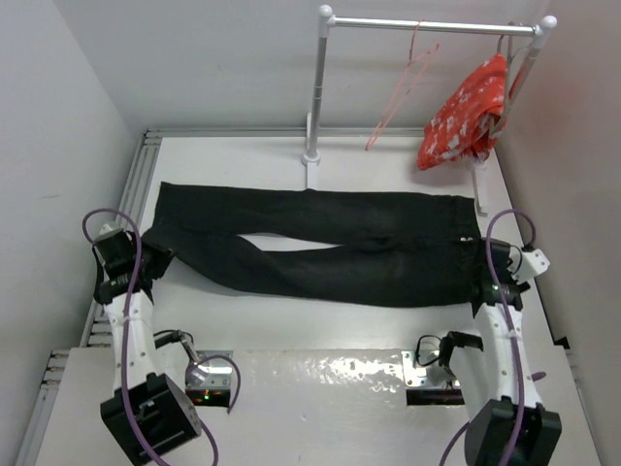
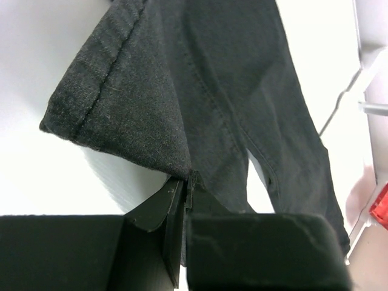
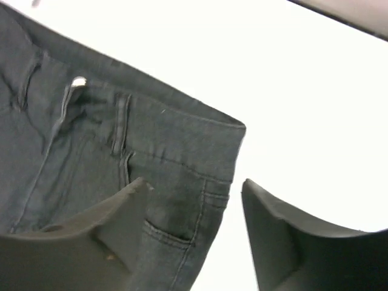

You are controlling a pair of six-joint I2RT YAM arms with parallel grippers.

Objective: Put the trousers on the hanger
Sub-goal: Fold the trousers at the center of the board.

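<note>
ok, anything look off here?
Only the hanger: it hangs steeply tilted on the rail, not level. The trousers lie spread on the table; nothing looks spilled or damaged.

A pair of long black soft-fabric trousers [image 1: 320, 248] lying flat; a thin pale pink wire hanger [image 1: 400, 92] hanging.
One leg's hem corner is pinched in the closed jaws of the left gripper [image 2: 187, 182]. The waistband corner, with belt loops and a pocket seam, lies under the spread jaws of the right gripper [image 3: 194, 200]. The triangular hanger hangs tilted by its hook, well apart from both pairs of jaws.
</note>
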